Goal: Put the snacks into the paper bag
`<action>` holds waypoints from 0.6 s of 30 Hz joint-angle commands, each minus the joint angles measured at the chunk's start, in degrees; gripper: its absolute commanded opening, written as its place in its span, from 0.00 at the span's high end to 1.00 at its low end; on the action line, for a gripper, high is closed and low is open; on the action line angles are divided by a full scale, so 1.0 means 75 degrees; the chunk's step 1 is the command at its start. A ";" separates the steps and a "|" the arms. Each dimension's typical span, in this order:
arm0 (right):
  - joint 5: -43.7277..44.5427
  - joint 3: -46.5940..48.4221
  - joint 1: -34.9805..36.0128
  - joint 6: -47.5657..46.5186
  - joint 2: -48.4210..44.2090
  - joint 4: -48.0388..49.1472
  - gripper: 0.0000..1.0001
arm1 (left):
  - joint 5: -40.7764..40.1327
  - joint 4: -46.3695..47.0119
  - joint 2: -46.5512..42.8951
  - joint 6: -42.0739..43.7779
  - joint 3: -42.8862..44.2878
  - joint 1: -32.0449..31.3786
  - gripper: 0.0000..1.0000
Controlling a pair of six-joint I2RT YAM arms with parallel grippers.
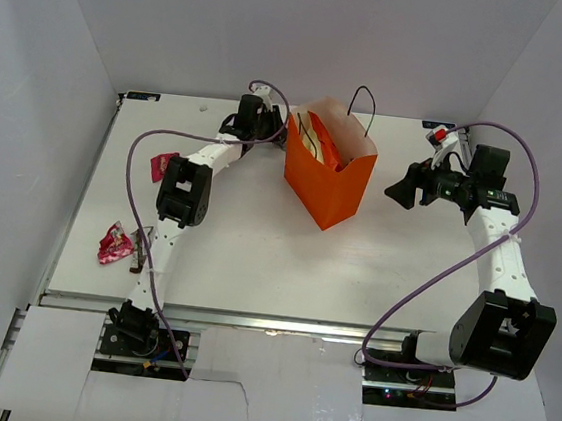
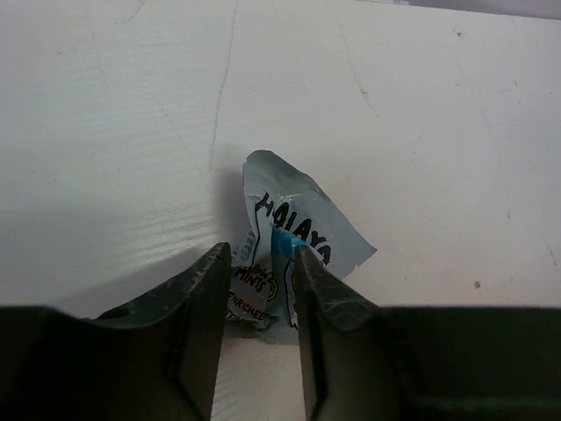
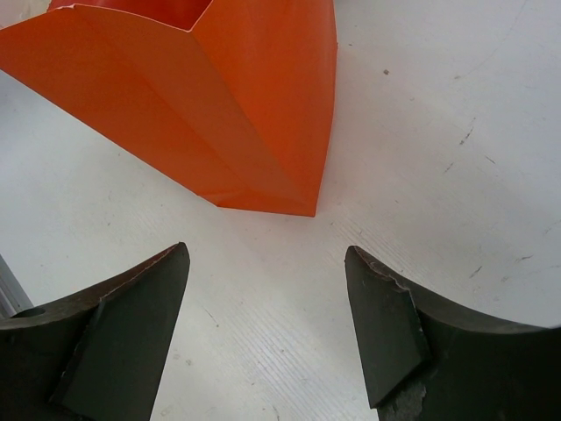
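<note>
The upright orange paper bag [image 1: 330,170] stands at the back middle of the table; its lower corner shows in the right wrist view [image 3: 219,96]. A silver-grey crinkled wrapper [image 2: 298,215] with black print lies on the table. My left gripper [image 2: 260,254], at the back left beside the bag [image 1: 255,107], straddles the wrapper's near end, jaws narrowed but still apart. In the top view the wrapper is hidden under it. My right gripper [image 1: 400,195] hangs open to the right of the bag, nothing between its fingers [image 3: 267,263].
A small red wrapper [image 1: 163,165] and a pink-red crinkled wrapper [image 1: 115,243] lie along the left edge, with a small brown piece [image 1: 139,246] beside the latter. A red and white part [image 1: 438,136] sits on my right gripper. White walls enclose the table.
</note>
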 commanded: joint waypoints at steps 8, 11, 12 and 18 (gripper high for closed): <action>-0.0211 0.0332 -0.0071 -0.0078 -0.0023 -0.0057 0.22 | -0.0414 -0.0391 -0.0623 0.0475 -0.1138 -0.0140 0.69; -0.0246 0.0355 -0.0071 -0.0066 -0.0058 -0.0045 0.22 | -0.0251 -0.0052 -0.1010 0.0568 -0.1851 -0.0152 0.80; -0.0258 0.0356 -0.0060 -0.0066 -0.0070 -0.0045 0.22 | -0.0238 0.0031 -0.1104 0.0568 -0.2063 -0.0152 0.82; -0.0340 0.0321 -0.0060 -0.0031 -0.0199 -0.0069 0.22 | -0.0238 0.0850 -0.2146 0.0639 -0.3853 -0.0129 1.00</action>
